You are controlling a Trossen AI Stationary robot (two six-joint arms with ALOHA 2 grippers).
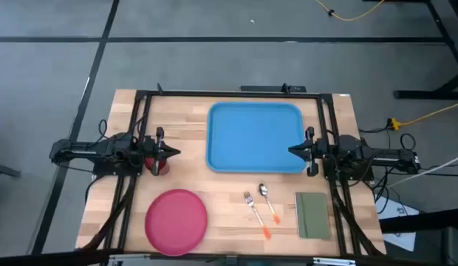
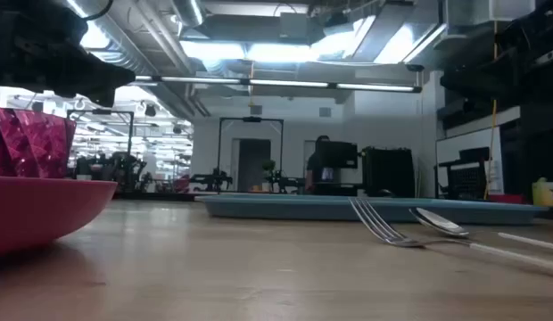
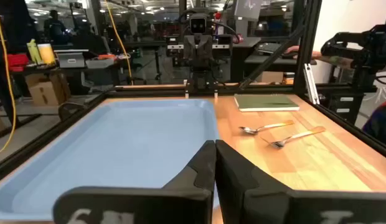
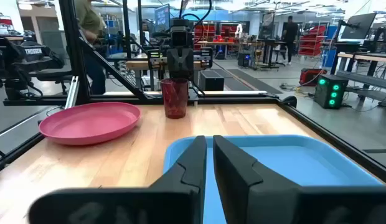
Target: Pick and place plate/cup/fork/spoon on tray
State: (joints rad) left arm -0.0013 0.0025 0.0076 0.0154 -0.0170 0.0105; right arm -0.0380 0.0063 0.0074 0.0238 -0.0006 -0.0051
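The blue tray (image 1: 255, 137) lies at the table's far middle. The pink-red plate (image 1: 176, 220) rests flat near the front left. The magenta cup (image 4: 175, 98) stands upright beneath my left arm, partly hidden in the high view (image 1: 156, 165). The fork (image 1: 251, 203) and the spoon (image 1: 264, 192) lie side by side in front of the tray, orange handles toward the near edge. My left gripper (image 1: 173, 153) is shut and empty, just left of the tray. My right gripper (image 1: 292, 150) is shut and empty at the tray's right edge.
An olive-green pad (image 1: 312, 214) lies at the front right, beside the spoon. A black frame (image 1: 229, 94) runs around the table's far and side edges. Bare wood lies between the plate and the fork.
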